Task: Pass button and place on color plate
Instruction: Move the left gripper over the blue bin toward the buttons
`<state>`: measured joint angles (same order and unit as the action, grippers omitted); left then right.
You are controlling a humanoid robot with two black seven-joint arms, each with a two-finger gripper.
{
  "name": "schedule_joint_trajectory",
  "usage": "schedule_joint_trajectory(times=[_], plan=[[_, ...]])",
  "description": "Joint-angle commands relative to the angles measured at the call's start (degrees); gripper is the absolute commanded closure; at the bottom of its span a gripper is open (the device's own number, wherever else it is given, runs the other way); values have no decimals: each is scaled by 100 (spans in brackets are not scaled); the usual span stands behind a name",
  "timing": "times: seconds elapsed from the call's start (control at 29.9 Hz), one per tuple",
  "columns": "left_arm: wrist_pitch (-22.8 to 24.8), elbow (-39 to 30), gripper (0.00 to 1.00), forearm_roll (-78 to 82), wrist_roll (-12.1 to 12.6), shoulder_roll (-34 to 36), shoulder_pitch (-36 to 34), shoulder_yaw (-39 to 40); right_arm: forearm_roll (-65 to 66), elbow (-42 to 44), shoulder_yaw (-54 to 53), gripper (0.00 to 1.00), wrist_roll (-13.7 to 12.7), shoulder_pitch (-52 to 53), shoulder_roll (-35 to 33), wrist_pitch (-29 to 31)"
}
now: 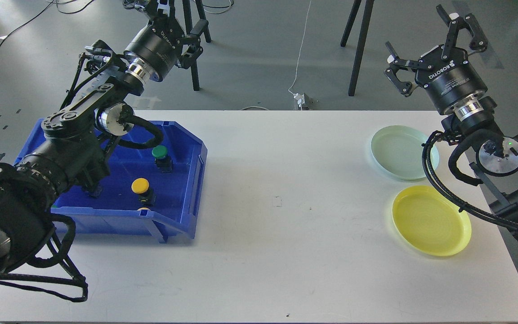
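A green button (160, 152) and a yellow button (140, 185), each on a black base, stand inside the blue bin (106, 223) at the table's left. On the right lie a pale green plate (396, 152) and, nearer me, a yellow plate (430, 221), both with nothing on them. My left gripper (178, 15) is raised behind and above the bin, open and holding nothing; its tips are partly cut off by the top edge. My right gripper (414, 28) is raised behind the pale green plate, its fingers spread wide open with nothing between them.
My left arm's links hang over the bin's left half and hide part of its floor. A small pale object (142, 209) peeks over the bin's front wall. Tripod legs (358, 49) and cables are on the floor behind the white table (277, 202).
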<state>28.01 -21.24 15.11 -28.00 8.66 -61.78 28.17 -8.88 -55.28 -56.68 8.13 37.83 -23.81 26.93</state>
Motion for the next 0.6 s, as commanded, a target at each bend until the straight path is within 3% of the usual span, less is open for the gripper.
schedule_joint_trajectory(times=[0.0, 0.37, 0.57], plan=[[-1, -3, 0, 1, 0, 171, -18, -4, 0, 167, -27, 0, 13, -12, 26, 107], [-1, -160, 0, -569, 0, 400, 148, 294, 0, 123, 52, 0, 22, -21, 26, 107], [-1, -2099, 0, -861, 0, 435, 798, 1286, 0, 114, 17, 0, 40, -82, 17, 107]])
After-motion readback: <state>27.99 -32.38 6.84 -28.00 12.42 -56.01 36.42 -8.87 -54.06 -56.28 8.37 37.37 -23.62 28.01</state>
